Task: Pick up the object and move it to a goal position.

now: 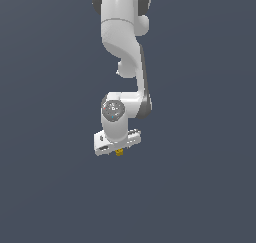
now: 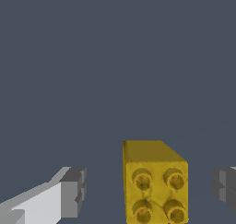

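Observation:
The object is a tiny yellow-gold block with round studs on top. In the wrist view the object point(image 2: 155, 181) lies between my two fingers, with one grey fingertip point(image 2: 73, 191) to one side and the other point(image 2: 224, 188) at the frame edge; gaps show on both sides, so the jaws are open and not touching it. In the exterior view the object point(image 1: 119, 152) peeks out just under the white gripper point(image 1: 118, 148), which hangs straight down over it from the white arm point(image 1: 122, 52).
A flat dark blue-grey surface point(image 1: 200, 187) fills the view all around.

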Robot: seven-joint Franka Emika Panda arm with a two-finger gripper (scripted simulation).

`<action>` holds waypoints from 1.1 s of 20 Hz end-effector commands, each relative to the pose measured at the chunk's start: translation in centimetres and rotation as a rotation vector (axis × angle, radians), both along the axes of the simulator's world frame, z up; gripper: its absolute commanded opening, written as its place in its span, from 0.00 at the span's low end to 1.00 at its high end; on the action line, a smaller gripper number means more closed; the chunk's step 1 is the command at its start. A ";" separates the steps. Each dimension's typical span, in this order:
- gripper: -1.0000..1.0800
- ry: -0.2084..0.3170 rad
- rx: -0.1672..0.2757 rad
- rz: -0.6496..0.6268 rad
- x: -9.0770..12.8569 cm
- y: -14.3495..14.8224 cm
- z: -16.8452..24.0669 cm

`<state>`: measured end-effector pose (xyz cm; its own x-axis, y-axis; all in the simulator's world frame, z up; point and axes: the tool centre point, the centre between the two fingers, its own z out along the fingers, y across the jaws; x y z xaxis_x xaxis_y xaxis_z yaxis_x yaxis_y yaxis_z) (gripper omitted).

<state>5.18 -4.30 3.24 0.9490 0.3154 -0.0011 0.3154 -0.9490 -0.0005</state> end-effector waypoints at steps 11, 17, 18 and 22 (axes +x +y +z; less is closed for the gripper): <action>0.00 -0.001 0.000 0.001 0.2 0.0 -1.0; 0.00 -0.001 0.000 0.001 0.1 0.0 -1.0; 0.00 -0.001 0.000 0.001 0.1 0.0 -1.0; 0.00 -0.001 0.000 0.001 -0.3 0.3 -0.7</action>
